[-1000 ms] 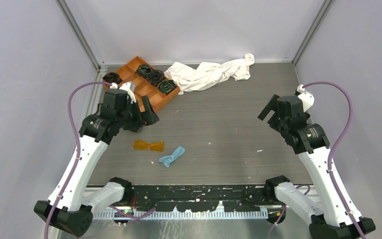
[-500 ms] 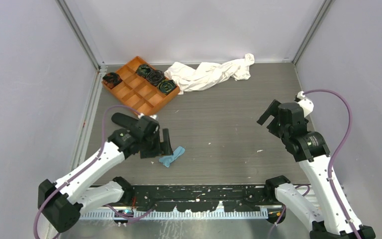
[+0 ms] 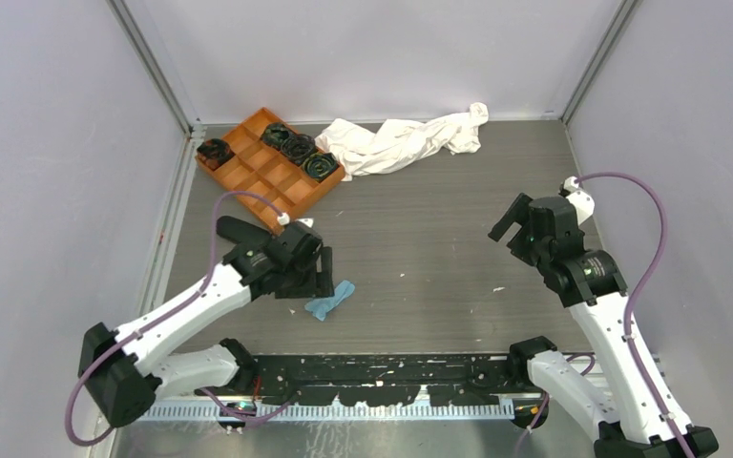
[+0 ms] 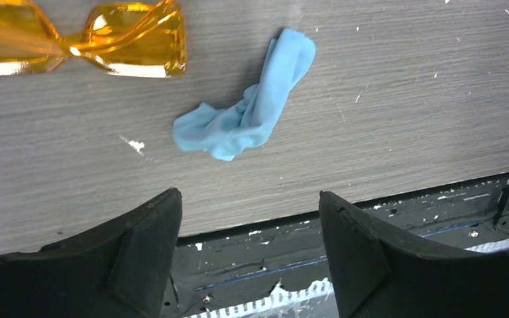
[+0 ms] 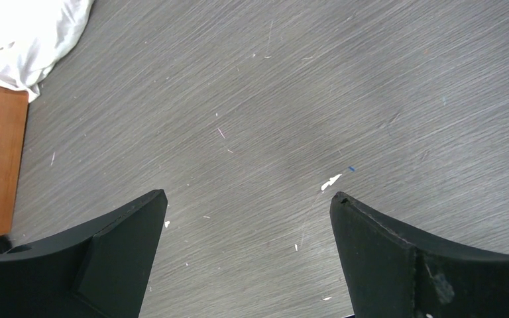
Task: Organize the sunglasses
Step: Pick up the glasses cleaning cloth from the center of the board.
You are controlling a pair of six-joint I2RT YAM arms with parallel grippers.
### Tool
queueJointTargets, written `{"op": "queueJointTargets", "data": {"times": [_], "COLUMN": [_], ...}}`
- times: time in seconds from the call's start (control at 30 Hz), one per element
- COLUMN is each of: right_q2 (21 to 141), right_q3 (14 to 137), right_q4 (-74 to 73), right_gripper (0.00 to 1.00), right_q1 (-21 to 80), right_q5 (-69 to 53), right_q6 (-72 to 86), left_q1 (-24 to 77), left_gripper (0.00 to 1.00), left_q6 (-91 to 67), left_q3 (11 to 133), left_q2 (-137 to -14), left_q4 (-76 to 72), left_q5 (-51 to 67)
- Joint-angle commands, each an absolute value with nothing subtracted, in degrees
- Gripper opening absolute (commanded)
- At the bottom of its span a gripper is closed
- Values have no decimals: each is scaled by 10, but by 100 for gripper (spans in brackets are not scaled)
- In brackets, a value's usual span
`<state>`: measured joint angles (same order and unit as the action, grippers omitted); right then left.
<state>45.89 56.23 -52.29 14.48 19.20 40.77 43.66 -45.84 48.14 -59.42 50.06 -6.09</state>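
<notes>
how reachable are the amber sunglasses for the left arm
Probably yes: the open left gripper hovers close to the translucent amber sunglasses; the light blue cloth lies beside them, not on them.

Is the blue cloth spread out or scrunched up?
Scrunched up. The cloth lies bunched in a twisted strip on the table, not flat.

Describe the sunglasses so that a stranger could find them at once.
Start at the grey table, near its front edge on the left. By the left gripper lies a light blue cloth; the sunglasses lie beside it, the only see-through orange thing.
</notes>
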Motion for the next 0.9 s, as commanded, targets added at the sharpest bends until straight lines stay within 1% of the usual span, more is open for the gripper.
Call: {"op": "queueJointTargets", "data": {"times": [0.0, 0.13, 0.33, 0.5, 0.67, 0.8, 0.87], "right_q2": [446, 447, 448, 455, 460, 460, 458], "right_q3": [563, 564, 566, 570, 564, 560, 559], "right_q4": [-513, -523, -525, -521, -513, -514, -515], "right_gripper": [100, 100, 100, 100, 100, 100, 100], "right_q1": [142, 142, 143, 143, 142, 143, 143], "right_q5": [198, 201, 202, 200, 194, 193, 194], "right_q6": [412, 414, 412, 412, 416, 418, 417], "left_q1": [439, 439, 418, 353, 351, 351, 351], "left_gripper": [74, 70, 70, 70, 69, 66, 63], "left_q6": [-396, -372, -352, -321, -329, -344, -348], "left_q3": [538, 540, 563, 555, 524, 496, 491], "left_q2": [-665, -697, -728, -720, -732, -733, -741], "left_q4": [500, 475, 494, 488, 459, 423, 417], "left_q5": [-53, -53, -64, -4, 79, 88, 93]}}
